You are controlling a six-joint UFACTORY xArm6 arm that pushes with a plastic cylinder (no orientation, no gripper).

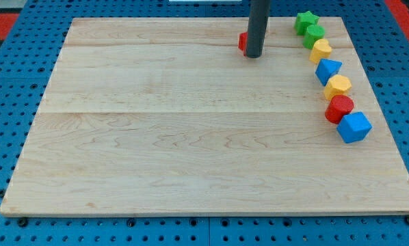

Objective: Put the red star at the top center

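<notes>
Where my tip (254,56) rests, red star (242,42) touching

Red star (242,42) was observed near the board's top edge, slightly right of centre in the view. Only a small red sliver was visible; its shape could not be confirmed.

Pale, smooth-grained wooden board (156,137), matt dark rod (257,27), blue perforated base (13,68) beneath
</notes>
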